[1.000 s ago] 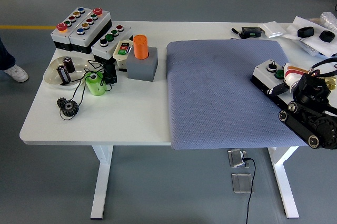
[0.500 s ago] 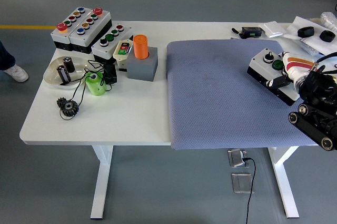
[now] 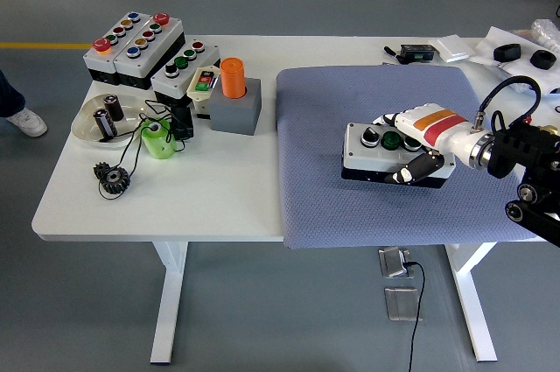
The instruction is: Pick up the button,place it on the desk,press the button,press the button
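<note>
The robot's white-and-black right hand (image 3: 418, 146) is clenched around the right end of the white push-button control box with a black base (image 3: 378, 151), fingers over its top and thumb along its near edge, holding it at or just above the middle of the grey-blue textured mat (image 3: 324, 188) on the white counter (image 3: 175, 197); I cannot tell whether it rests there. This looks like the placing step: next, seat the box flat, let go, then press a button.
</note>
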